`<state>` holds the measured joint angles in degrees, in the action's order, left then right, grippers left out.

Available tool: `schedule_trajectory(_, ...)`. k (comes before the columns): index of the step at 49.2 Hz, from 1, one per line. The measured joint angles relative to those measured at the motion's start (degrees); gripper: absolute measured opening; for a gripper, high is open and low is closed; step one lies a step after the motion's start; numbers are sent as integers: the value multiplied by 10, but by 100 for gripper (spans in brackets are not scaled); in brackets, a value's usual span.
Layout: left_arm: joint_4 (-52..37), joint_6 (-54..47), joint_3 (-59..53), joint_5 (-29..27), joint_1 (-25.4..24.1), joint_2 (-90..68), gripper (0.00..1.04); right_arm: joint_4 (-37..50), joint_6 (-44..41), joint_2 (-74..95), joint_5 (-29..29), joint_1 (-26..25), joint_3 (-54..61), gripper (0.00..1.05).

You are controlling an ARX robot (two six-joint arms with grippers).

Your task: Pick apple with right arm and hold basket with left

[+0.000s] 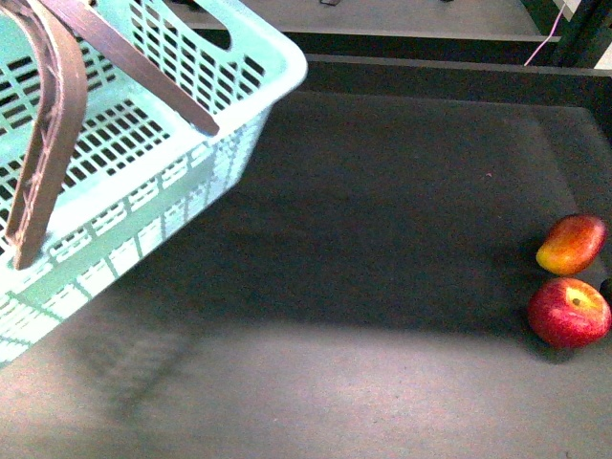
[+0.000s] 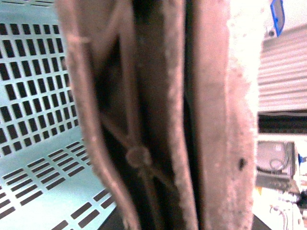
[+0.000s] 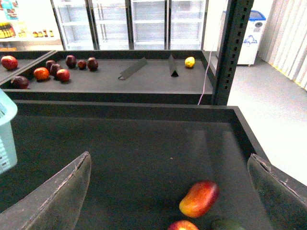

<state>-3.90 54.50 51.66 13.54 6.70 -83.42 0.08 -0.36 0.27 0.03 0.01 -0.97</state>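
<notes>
The basket point(image 1: 143, 191) is mint green, its walls and floor patterned with rows of dark slots. Its handles point(image 1: 53, 124) are brown, with criss-cross ribs on the inside. Near the right gripper point(image 3: 169, 158), whose fingers point(image 3: 57, 196) are dull grey, the apple point(image 1: 570, 312) is deep red with yellowish flecks. The fruit point(image 1: 572, 244) beside it shades from red to yellow-orange. The table point(image 1: 382, 239) is dark grey.

No words, brands or numbers can be read anywhere; the only mark is a small blue triangular symbol on the white blue-lidded bin point(image 3: 248, 40) just beside the dark upright metal post point(image 3: 234, 52), too blurred to make out.
</notes>
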Motion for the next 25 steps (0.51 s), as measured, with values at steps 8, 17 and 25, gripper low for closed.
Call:
schedule_trajectory(8,4,-2,-22,-1,75,17,15,0,0,0,0,0,0,96)
schedule_trajectory(17,-16,5,-23,-2,144,16,15,0,0,0,0,0,0,96)
schedule_trajectory(25,-22,7,-23,-4,182,9,15,0,0,0,0,0,0,96)
